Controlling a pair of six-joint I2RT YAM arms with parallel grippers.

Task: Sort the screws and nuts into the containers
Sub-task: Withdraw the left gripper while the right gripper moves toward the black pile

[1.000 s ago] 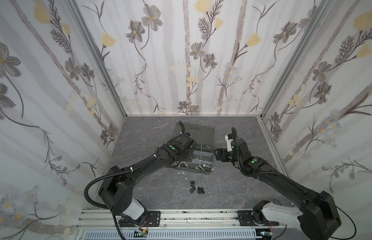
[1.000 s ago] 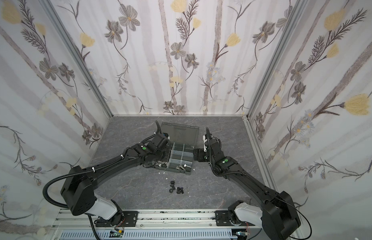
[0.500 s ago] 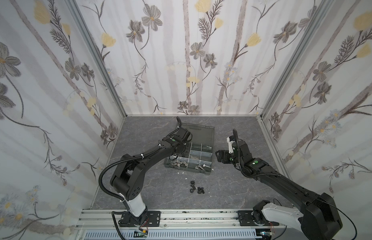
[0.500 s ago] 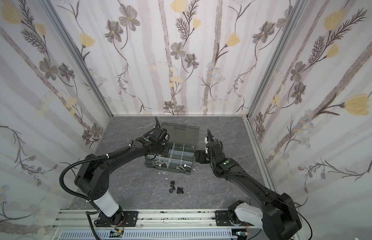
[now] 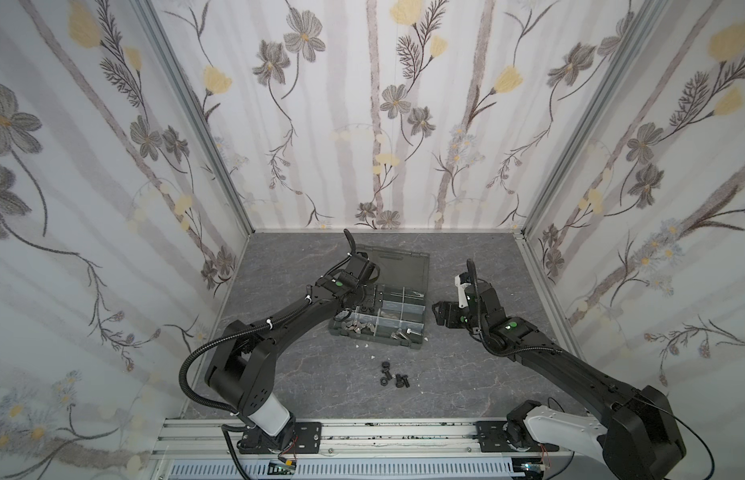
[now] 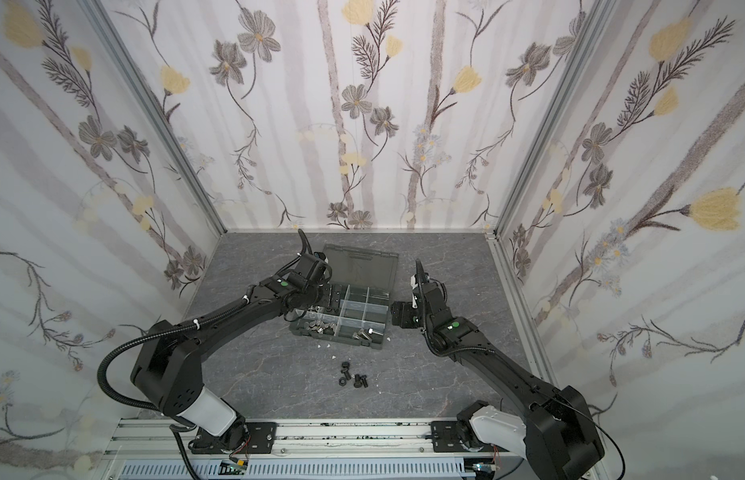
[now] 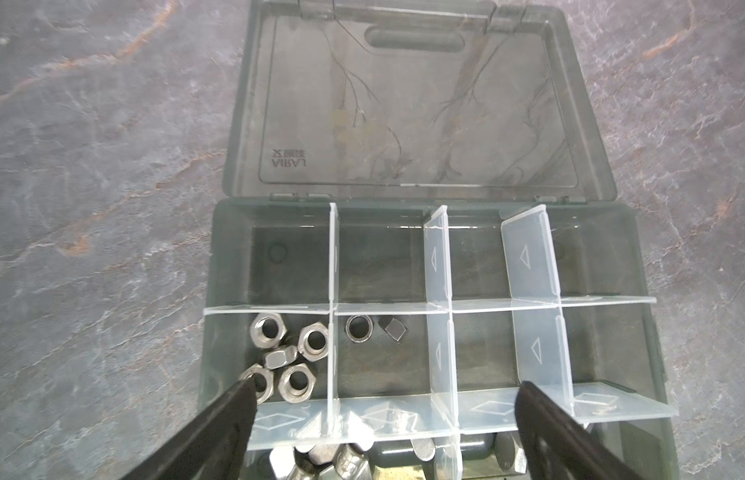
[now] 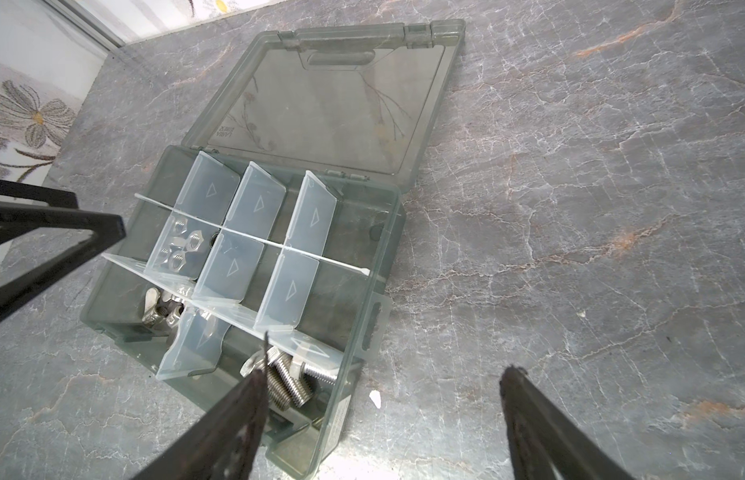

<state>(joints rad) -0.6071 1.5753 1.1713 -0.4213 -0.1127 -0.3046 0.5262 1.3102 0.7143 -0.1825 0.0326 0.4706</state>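
I am holding my left gripper (image 7: 387,386) wide open and empty over the organiser box (image 5: 375,340), above its hex nuts (image 7: 298,380). My right gripper (image 8: 385,374) is hanging open, empty, beside the box. Black screws (image 5: 400,379) are lying loose on the table (image 5: 304,374).

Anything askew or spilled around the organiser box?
Yes. Inside the dark grey plastic organiser box, the clear divider beside the silver wing nuts leans over, not upright. Also, small white flecks litter the grey table beside the box.
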